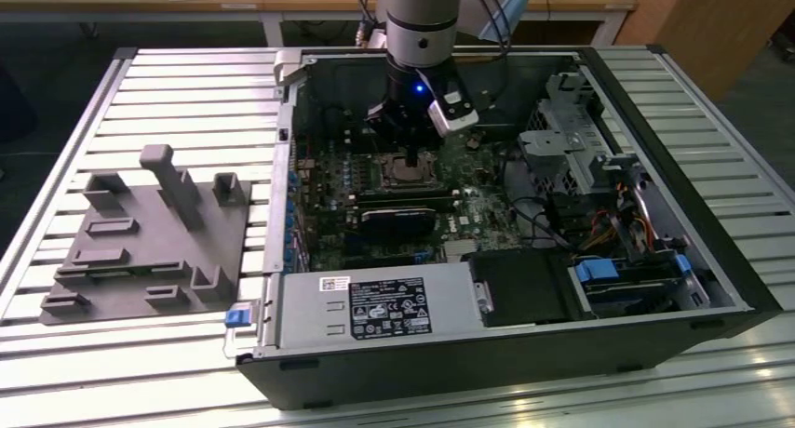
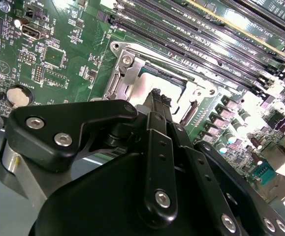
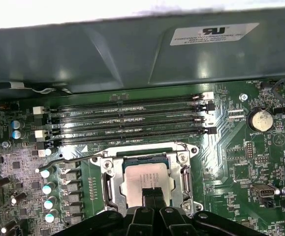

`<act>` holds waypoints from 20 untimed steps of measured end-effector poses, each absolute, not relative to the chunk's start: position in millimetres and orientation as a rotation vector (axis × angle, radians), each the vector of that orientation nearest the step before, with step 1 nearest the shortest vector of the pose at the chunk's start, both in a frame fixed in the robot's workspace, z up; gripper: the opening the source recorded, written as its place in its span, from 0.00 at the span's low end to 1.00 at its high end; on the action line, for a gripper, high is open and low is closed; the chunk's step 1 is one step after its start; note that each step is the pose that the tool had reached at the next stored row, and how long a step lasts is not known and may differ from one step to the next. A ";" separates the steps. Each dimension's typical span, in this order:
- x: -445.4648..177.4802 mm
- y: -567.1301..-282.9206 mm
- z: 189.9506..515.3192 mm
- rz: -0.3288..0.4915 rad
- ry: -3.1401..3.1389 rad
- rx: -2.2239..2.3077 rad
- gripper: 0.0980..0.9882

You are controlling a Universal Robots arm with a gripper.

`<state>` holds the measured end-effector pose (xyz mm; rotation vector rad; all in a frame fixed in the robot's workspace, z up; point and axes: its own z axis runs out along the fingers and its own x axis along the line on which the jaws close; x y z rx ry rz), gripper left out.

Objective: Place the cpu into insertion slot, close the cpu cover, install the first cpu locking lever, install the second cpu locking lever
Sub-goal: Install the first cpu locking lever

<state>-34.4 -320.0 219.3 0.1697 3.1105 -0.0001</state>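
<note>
Silver slatted metal table (image 1: 125, 381) fills the foreground. It carries a grey moulded tray (image 1: 149, 242) at the exterior view's left and an open black computer case (image 1: 497, 363) just beside it. Inside the case, on the green circuit board (image 1: 330, 214), the cpu (image 3: 142, 179) lies in the insertion slot (image 3: 147, 160) with the cpu cover (image 3: 113, 184) flat around it. The gripper (image 3: 156, 192) stands over it, fingers together, tips at the cpu's face. Beyond, wooden desks (image 1: 311, 5) line the room.
</note>
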 end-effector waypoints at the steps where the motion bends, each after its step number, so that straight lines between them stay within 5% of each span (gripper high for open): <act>1: -34.4 -320.0 219.3 0.000 3.111 0.170 0.01; 20: -34.4 -320.1 247.5 0.000 3.111 0.170 0.01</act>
